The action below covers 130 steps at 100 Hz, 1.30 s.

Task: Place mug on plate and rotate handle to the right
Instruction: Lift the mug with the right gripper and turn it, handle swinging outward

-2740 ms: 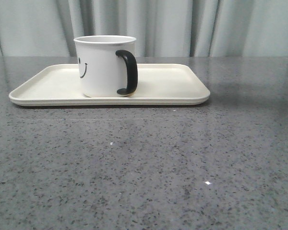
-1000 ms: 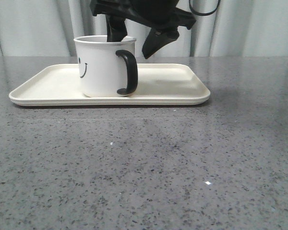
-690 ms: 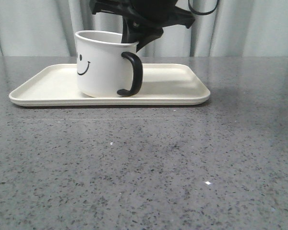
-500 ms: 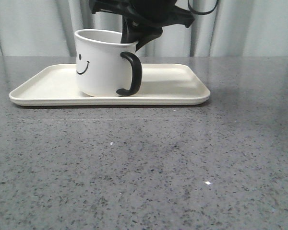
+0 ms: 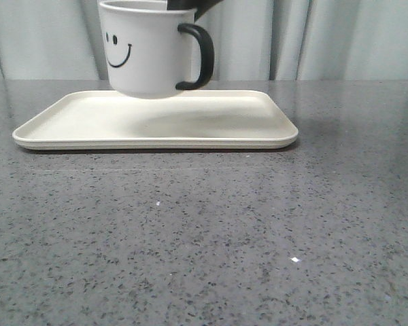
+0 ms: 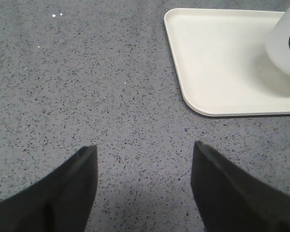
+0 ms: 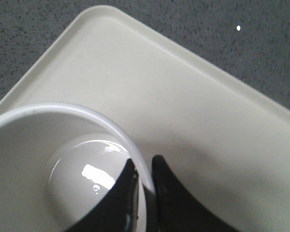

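Note:
The white mug (image 5: 148,51) with a black smiley face hangs in the air above the cream plate (image 5: 245,125). Its black handle (image 5: 200,58) points right in the front view. My right gripper (image 7: 144,166) is shut on the mug's rim, one finger inside the mug (image 7: 48,159) and one outside. Only its tip shows at the top edge of the front view. The plate (image 7: 183,96) lies below it. My left gripper (image 6: 145,150) is open and empty over the bare grey table, left of the plate (image 6: 217,63); the mug's side (image 6: 286,43) shows at that view's edge.
The grey speckled table (image 5: 204,238) stretches in front of the plate. A pale curtain (image 5: 340,41) hangs behind it.
The right gripper came down, closed on the mug's rim and lifted the mug off the plate. The smiley face now shows more fully, and the handle sits further right.

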Each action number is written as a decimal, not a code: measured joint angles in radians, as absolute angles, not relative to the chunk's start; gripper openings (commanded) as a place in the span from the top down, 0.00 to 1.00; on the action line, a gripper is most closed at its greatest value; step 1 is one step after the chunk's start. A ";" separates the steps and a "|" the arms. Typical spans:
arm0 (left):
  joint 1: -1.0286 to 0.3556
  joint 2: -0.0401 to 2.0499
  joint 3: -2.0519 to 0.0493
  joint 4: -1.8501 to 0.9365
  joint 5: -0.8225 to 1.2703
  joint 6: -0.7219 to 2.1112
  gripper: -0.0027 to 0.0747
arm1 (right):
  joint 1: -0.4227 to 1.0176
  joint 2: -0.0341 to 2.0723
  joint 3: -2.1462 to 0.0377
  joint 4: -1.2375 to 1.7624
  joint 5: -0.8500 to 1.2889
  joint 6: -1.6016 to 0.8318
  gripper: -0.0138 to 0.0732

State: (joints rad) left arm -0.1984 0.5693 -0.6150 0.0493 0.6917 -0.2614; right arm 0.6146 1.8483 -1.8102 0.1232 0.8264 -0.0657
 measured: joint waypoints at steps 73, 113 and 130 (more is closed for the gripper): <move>-0.198 0.569 -0.615 0.049 0.692 -0.261 0.42 | 0.600 2.071 -2.269 0.168 1.210 -0.454 0.91; -0.198 0.569 -0.615 0.049 0.692 -0.261 0.42 | 0.474 2.147 -2.345 0.432 1.252 -0.681 0.91; -0.198 0.569 -0.615 0.049 0.692 -0.261 0.42 | 0.473 2.149 -2.346 0.444 1.253 -0.776 0.91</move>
